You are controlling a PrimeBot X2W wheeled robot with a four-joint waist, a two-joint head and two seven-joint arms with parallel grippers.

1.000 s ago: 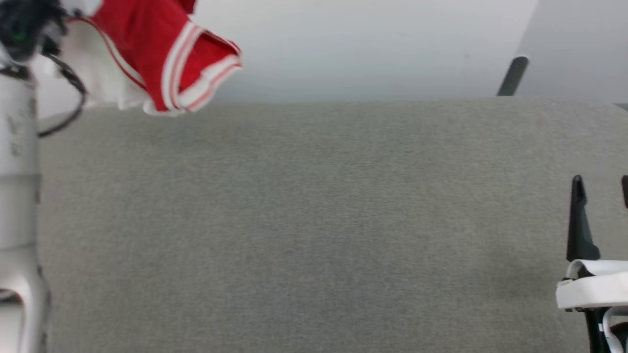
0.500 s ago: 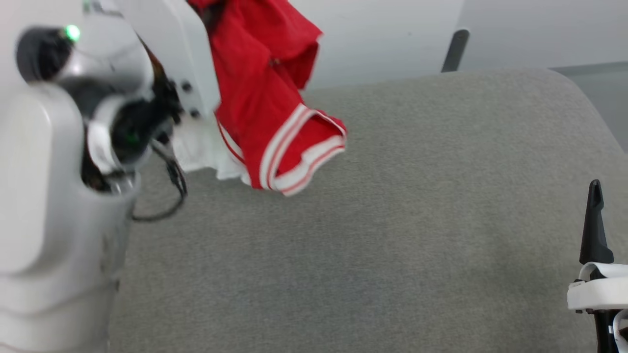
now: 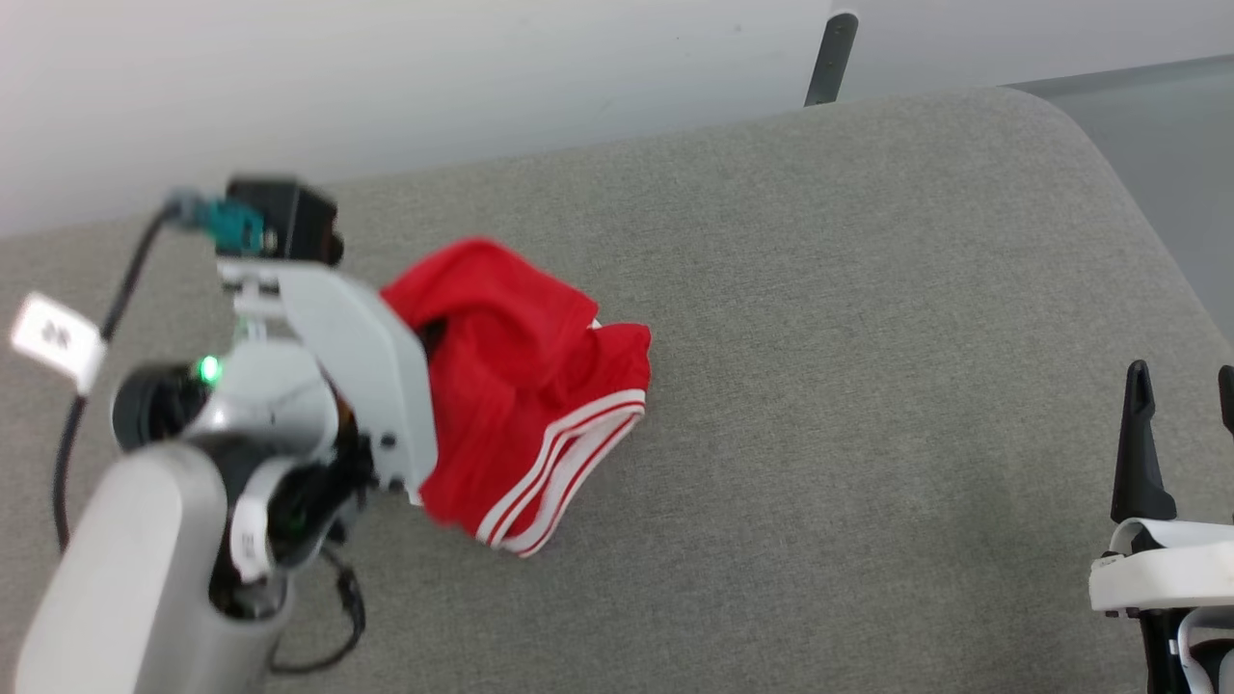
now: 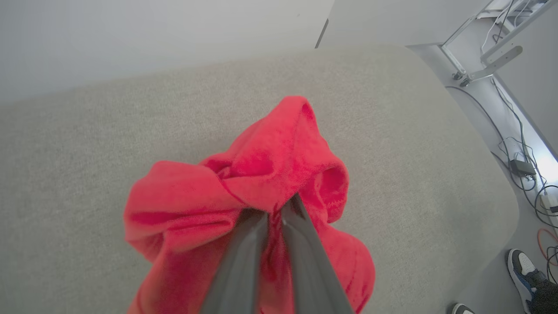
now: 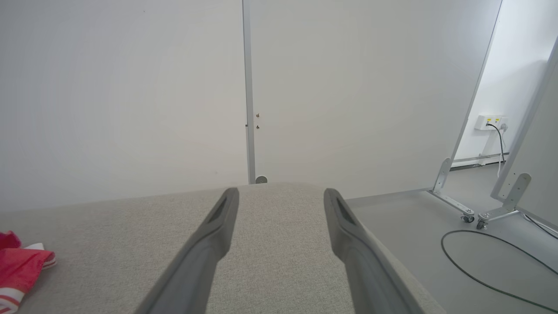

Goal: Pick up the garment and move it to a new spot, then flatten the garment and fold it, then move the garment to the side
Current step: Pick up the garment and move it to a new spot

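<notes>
— What takes up the most room?

— The table (image 3: 868, 289). It is covered in grey cloth and has a rounded far right corner. Behind it runs a pale wall (image 3: 386, 77).

— And the robot?

— Its left arm (image 3: 145, 540) reaches in from the lower left of the head view. It is white and bulky, with a green light near the wrist, and a black cable (image 3: 120, 289) curves down its outer side.

— Where is the garment?

— The garment (image 3: 521, 386) sits left of the table's middle, bunched into a red heap right against that arm. Its lower folds, with the red-and-white striped trim, lie on the grey cloth. The upper folds are gathered up toward the wrist.

— Is it held?

— Yes. In the left wrist view the left gripper (image 4: 275, 208) has its two fingers drawn almost together, with only a thin slit between them. A fold of red cloth is pinched at the tips.

— And the other one?

— The right gripper (image 5: 281, 194) hangs over the table's right side, well apart from the garment. Its fingers are spread wide and hold nothing.

— Anything smaller?

— A dark post (image 3: 834, 58) stands behind the far edge. On the floor (image 4: 488, 109) past the right corner lie wires (image 4: 518, 144). A person's shoe (image 4: 521, 266) shows at the lower right of the left wrist view. A white tag (image 3: 56, 337) hangs on the cable.
</notes>
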